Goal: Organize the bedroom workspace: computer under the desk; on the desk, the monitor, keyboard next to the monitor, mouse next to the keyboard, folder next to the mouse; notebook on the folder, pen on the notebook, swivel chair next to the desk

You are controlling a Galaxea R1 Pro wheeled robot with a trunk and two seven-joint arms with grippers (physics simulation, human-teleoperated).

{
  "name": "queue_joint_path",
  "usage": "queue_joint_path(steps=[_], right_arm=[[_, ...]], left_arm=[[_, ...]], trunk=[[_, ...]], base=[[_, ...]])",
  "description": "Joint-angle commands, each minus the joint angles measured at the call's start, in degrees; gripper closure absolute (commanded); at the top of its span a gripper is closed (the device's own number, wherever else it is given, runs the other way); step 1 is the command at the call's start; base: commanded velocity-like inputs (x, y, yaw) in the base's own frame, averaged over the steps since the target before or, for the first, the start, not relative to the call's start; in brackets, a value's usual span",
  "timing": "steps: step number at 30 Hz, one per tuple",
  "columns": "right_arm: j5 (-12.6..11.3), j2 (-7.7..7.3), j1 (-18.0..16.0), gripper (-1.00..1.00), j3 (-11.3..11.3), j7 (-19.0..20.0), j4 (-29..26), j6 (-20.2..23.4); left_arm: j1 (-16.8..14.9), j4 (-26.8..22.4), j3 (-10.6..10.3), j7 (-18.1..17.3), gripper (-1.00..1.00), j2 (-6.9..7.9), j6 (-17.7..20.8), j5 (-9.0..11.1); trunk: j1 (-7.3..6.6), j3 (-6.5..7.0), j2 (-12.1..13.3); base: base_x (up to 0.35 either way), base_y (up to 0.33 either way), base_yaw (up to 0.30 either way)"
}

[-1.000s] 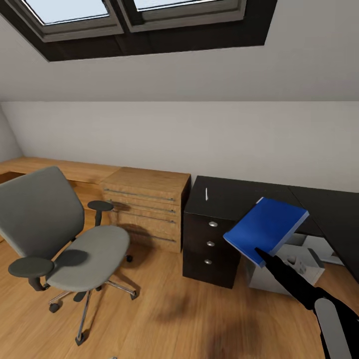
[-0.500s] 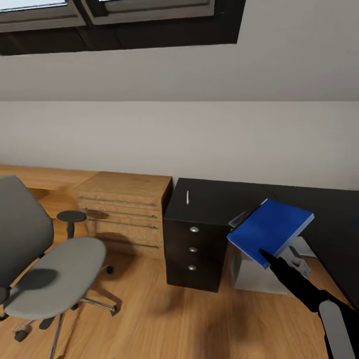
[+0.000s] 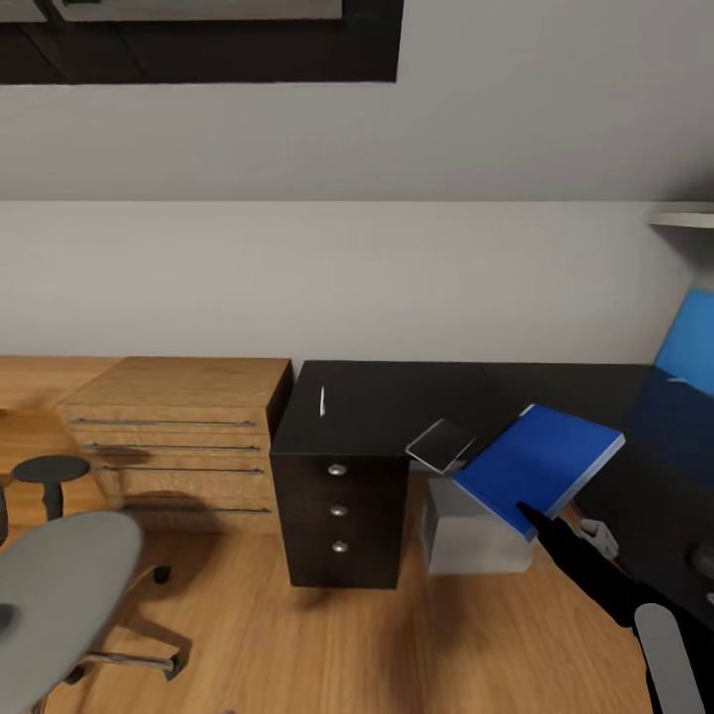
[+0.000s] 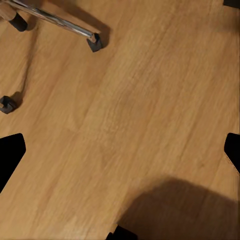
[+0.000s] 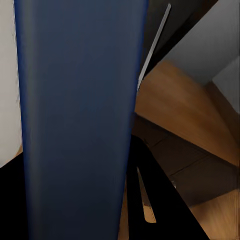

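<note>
- The flat bright blue folder (image 3: 538, 466) is gripped, tilted, by the closed right hand (image 3: 523, 515); the left hand's opening cannot be told.
- Folder transfer is judged under way; lowering flat onto the glossy black tabletop (image 3: 397, 397) is called for.

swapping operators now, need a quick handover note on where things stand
Right end effector: shut on the folder, held tilted in the air at the desk edge.
Left end effector: open, over bare wood floor.
Swivel chair stands away from the desk. Computer sits under the desk. A thin white item, maybe the pen, and the notebook lie on the desk.
Left: set folder down, stack, move chair in.
</note>
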Motion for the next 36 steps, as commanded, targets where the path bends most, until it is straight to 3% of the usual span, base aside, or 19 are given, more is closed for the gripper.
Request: queue_joint_path(steps=[1,17,31,36], right_arm=[[-0.1,0.02,-0.1,1.0,-0.1,0.2,0.0,0.4],[-0.2,0.18,-0.1,1.0,0.1,0.5,-0.1,0.3],[-0.1,0.36,-0.1,1.0,0.5,1.9,-0.4,-0.2],[0.0,0.38,-0.3,1.0,0.6,-2.0,0.3,-2.7]], left_arm=[[-0.1,-0.1,-0.5,0.3,-1.0,0.08,-0.3,0.6],[-0.1,-0.1,-0.5,0.3,-1.0,0.09,-0.4,0.5],[-0.1,-0.1,-0.2,0.3,-1.0,0.09,-0.4,0.8],[-0.1,-0.1,-0.2,0.3,-1.0,0.09,-0.4,0.8]], trunk=[[0.0,-0.06,0.0],[0.0,-0.06,0.0],[0.0,-0.06,0.0],[0.0,-0.06,0.0]], base=[[0.008,-0.002,-0.3],[0.021,0.0,-0.292],[0.221,0.0,-0.025],[0.01,0.0,0.0]])
